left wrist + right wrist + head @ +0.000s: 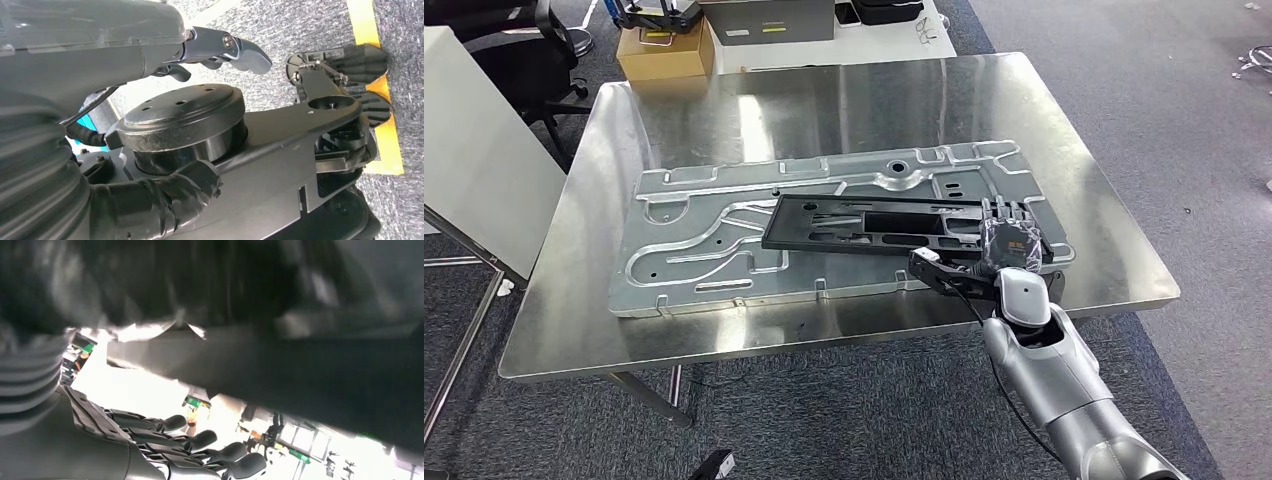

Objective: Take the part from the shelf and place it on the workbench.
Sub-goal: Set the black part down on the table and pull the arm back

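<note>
Black plastic frame part (874, 225) lying flat on a stamped silver sheet-metal panel (694, 245), which sits on the steel workbench (824, 100). Right hand (1009, 240) at the part's right end, dark fingers (1006, 211) over its top edge, thumb side below; holding the part there. In the right wrist view, dark fingers (200, 440) curled under the blurred dark part (280, 370). Left hand (220, 47) hanging low over grey carpet, thumb out, nothing in it; spread of fingers cannot be told. Cardboard box (664, 50) and a black office chair (524, 40) beyond the far left of the bench.
</note>
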You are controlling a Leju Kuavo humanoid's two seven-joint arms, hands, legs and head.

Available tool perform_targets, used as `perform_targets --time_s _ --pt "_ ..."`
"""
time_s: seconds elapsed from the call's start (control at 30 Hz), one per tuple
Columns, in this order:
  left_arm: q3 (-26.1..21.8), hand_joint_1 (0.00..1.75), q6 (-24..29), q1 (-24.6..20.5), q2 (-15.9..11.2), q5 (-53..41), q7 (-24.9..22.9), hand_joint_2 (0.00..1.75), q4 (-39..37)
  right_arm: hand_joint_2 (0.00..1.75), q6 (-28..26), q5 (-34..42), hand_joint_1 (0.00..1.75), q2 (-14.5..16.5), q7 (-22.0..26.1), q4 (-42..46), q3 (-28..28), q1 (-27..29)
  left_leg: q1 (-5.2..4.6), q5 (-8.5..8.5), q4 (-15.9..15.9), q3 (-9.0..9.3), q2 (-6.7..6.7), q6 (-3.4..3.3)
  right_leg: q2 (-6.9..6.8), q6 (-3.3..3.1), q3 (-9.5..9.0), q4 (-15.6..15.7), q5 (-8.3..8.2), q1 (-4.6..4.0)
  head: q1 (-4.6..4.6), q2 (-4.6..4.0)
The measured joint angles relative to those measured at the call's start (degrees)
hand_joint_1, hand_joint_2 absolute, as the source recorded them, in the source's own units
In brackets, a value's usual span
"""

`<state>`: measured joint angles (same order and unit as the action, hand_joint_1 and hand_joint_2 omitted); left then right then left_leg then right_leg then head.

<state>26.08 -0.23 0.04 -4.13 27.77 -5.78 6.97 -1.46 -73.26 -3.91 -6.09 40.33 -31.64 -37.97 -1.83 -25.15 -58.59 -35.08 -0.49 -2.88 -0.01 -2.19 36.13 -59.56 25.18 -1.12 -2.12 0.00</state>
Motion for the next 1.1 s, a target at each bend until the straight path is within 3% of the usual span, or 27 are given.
perform_targets --time_s 0.1,0.5,0.97,1.1 --pt "0.00 0.00 -0.10 0.00 0.00 0.25 0.06 0.00 0.01 0.00 0.00 -0.27 0.00 -0.01 0.02 -0.04 0.13 0.10 0.00 0.00 0.00 0.00 0.00 0.00 0.00 0.00 0.00 0.00 0.00 0.00 0.00 0.00" --pt "0.00 0.00 -0.90 -0.01 0.03 1.08 0.48 0.00 0.00 0.00 -2.12 -3.16 0.00 0.11 1.10 1.60 0.72 0.71 0.00 0.00 0.00 -0.01 0.00 0.00 0.00 0.00 0.00 0.00 0.00 0.00 0.00 0.00" --pt "0.03 0.00 -0.33 -0.01 0.49 2.68 -0.17 0.00 0.00 0.00 -2.18 -7.23 0.00 2.37 2.01 24.51 0.35 4.70 0.00 0.00 0.02 -0.01 0.01 0.00 0.01 0.01 0.00 -0.01 0.01 0.00 0.00 0.00" --pt "0.17 0.00 -0.09 0.00 0.57 2.90 -1.15 0.00 0.00 0.00 -0.65 -6.79 0.00 2.80 2.50 32.41 -2.33 6.20 -0.24 -0.19 -0.13 -0.04 0.00 -0.38 0.00 0.57 -0.05 0.11 -0.02 0.23 -0.01 0.00"
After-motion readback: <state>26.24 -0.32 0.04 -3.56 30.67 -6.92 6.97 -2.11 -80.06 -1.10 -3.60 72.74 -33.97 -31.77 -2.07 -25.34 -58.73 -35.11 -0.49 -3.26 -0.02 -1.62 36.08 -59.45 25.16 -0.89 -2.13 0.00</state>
